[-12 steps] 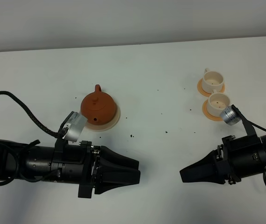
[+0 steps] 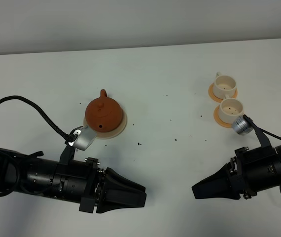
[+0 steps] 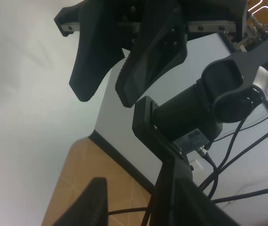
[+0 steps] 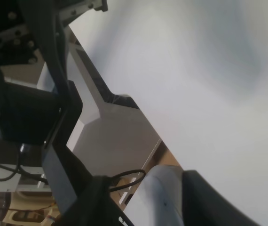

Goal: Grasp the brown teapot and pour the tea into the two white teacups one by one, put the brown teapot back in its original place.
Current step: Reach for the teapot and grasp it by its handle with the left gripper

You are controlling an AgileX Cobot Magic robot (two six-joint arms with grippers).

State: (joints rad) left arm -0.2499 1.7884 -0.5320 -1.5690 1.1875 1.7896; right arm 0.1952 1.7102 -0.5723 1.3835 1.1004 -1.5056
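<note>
The brown teapot [image 2: 102, 113] sits on its cream coaster, the original place [image 2: 121, 127], left of the table's middle. At the far right stand the two white teacups, one behind [image 2: 224, 85] and one in front [image 2: 230, 107], each on an orange saucer. My left gripper [image 2: 141, 193] hovers near the front edge, in front and right of the teapot and well apart from it. In the left wrist view its fingers [image 3: 84, 87] stand apart with nothing between them. My right gripper [image 2: 195, 190] tapers to a single point and holds nothing, well in front of the cups.
Dark specks [image 2: 138, 144] dot the white table [image 2: 170, 74] between the teapot and the cups. A black cable [image 2: 32, 113] loops over the left arm. Bare tabletop separates the two gripper tips. Both wrist views show only arm parts, bare tabletop and the room.
My left arm has dropped toward the front edge and rolled, so its two fingers now overlap in the exterior view. The right arm has shifted slightly frontward. Teapot and cups have not moved.
</note>
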